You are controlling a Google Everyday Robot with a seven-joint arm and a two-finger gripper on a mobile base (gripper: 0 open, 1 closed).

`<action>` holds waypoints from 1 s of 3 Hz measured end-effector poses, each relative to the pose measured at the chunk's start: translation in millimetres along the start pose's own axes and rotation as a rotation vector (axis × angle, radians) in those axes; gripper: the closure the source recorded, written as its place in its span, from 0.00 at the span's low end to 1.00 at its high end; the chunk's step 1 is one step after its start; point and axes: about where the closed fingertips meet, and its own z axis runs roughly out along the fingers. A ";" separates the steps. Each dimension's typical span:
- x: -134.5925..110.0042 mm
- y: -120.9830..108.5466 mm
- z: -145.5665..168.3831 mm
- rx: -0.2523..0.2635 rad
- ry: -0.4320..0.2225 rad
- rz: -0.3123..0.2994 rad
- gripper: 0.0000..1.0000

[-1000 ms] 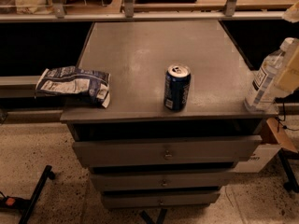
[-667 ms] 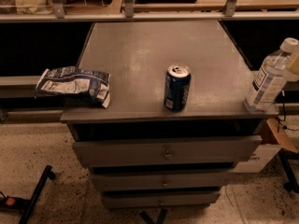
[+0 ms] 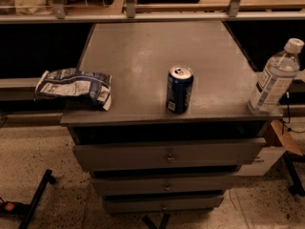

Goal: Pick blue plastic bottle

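The blue plastic bottle (image 3: 275,78) is a tall clear water bottle with a white cap and a white label. It stands upright, leaning slightly, on the front right corner of the grey cabinet top (image 3: 143,51), very close to the edge. My gripper is not in view, and nothing is holding or touching the bottle.
A dark blue drink can (image 3: 179,88) stands near the front middle of the top. A crumpled chip bag (image 3: 75,86) lies at the front left, overhanging the edge. Drawers (image 3: 167,154) sit below. A shelf rail (image 3: 152,17) runs behind. A cardboard box (image 3: 281,140) is on the floor at right.
A tan shape that sat against the bottle at the right edge one second ago has gone out of view. The bottle, can and bag have not moved.
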 end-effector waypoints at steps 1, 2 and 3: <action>3.5 -0.8 -7.8 0.009 -0.050 0.036 0.00; 2.6 -0.5 -6.9 0.007 -0.049 0.034 0.00; 1.0 1.3 -1.8 -0.028 -0.116 0.046 0.00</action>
